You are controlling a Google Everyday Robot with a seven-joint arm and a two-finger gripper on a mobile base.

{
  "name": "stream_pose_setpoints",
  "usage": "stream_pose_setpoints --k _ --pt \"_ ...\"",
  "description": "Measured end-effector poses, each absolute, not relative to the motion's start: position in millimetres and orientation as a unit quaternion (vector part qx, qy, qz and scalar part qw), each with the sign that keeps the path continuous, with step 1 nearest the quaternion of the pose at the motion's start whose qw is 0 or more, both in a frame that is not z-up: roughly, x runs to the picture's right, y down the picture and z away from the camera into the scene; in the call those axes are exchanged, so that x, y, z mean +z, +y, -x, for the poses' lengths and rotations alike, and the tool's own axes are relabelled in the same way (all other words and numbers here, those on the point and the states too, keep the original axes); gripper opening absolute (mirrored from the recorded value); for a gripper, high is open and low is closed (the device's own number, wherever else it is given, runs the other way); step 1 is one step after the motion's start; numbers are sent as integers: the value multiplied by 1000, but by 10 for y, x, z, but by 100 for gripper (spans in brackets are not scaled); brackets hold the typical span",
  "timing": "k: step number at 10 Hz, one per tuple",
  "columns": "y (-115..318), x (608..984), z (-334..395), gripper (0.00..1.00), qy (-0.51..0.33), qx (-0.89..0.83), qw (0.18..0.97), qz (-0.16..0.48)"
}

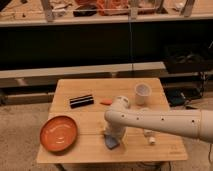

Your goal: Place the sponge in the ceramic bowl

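the table (167,150) is pale wood, matt, with plank seams. the ceramic bowl (59,134) near its front left corner is glossy orange-red inside. the sponge (111,144) by the front edge looks soft and matt. the gripper (113,138), on a smooth white-shelled arm, sits right over the sponge, jaws apart.

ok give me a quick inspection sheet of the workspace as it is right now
surface: wooden table, light wood, level
job's things: sponge lies on the table near the front edge, not in the ceramic bowl; the bowl sits front left with nothing in it
clutter: black block, orange piece, white cup, small white item beside the arm
grippers: gripper open, down over the sponge; contact cannot be told
cables: thin dark line behind the table, maybe a cord
surroundings: shelves with mixed items behind; dark bin at right
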State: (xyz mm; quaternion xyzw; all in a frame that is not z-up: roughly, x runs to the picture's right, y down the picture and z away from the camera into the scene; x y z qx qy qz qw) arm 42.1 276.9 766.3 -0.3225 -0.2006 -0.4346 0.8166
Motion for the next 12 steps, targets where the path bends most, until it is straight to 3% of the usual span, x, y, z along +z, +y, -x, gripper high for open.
stream_pose_setpoints --k 12 --pt "2819 7761 -310 80 -210 -448 807 321"
